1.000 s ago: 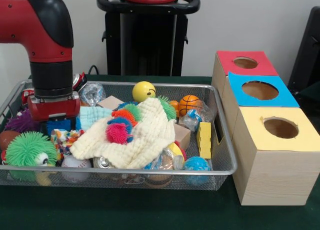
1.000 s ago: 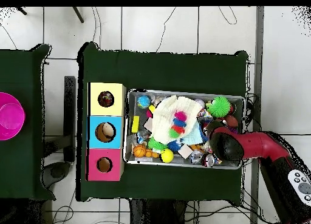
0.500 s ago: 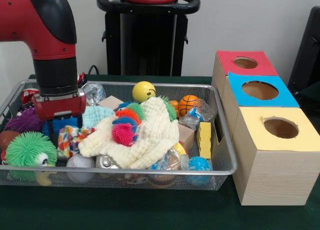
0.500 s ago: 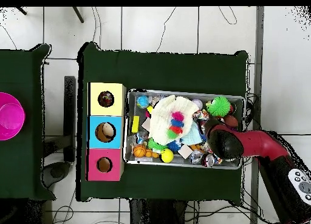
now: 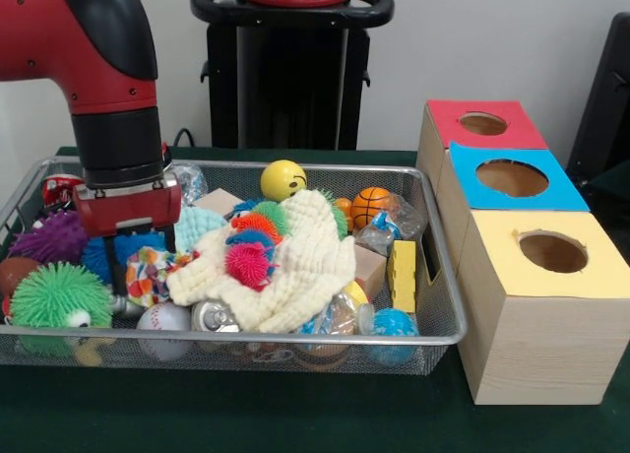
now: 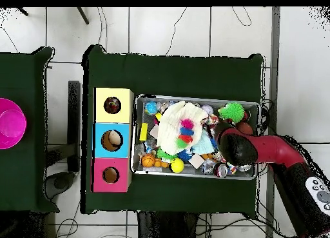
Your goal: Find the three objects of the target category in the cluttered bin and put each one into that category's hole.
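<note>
The wire mesh bin (image 5: 246, 339) is full of toys; it also shows in the overhead view (image 6: 196, 99). My gripper (image 5: 133, 269) is down in its left part, open just above a small white cloth piece with coloured spots (image 5: 150, 273), which lies in the clutter. In the overhead view the arm (image 6: 235, 148) covers the gripper. I see no other spotted pieces. The cream waffle-weave cloth (image 5: 295, 271) lies heaped just right of the gripper. The round hole (image 5: 552, 251) in the yellow-topped box is at the right, outside the bin, and also shows in the overhead view (image 6: 113, 106).
The blue-topped box (image 5: 512, 177) and red-topped box (image 5: 482, 123) stand behind the yellow one. A green spiky ball (image 5: 54, 295), a purple spiky ball (image 5: 44, 238), a yellow smiley ball (image 5: 283, 179), a small basketball (image 5: 372, 205) and a rainbow spiky toy (image 5: 246, 256) crowd the bin.
My gripper has moved right and slightly up. The cream cloth and the rainbow toy on it were pushed to the right.
</note>
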Action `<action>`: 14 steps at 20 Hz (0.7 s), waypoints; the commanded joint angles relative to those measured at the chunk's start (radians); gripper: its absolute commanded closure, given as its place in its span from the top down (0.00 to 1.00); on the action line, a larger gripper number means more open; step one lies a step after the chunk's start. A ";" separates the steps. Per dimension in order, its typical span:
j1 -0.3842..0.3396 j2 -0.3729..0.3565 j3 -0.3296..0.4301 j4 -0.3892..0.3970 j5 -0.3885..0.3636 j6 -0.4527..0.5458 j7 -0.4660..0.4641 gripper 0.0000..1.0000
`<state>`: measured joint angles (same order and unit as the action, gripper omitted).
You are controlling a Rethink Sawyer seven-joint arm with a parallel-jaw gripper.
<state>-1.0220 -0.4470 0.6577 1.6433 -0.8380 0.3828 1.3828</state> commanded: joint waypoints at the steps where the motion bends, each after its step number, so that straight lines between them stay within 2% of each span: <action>1: 0.003 0.050 0.108 0.086 0.044 0.022 -0.067 1.00; 6: -0.003 0.055 0.116 0.089 0.037 -0.002 -0.056 1.00; 7: -0.005 0.057 0.118 0.089 0.032 -0.009 -0.053 0.00; 14: 0.009 0.048 0.105 0.083 0.023 -0.005 -0.042 0.00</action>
<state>-1.0403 -0.4424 0.6984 1.6516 -0.8259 0.3828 1.3828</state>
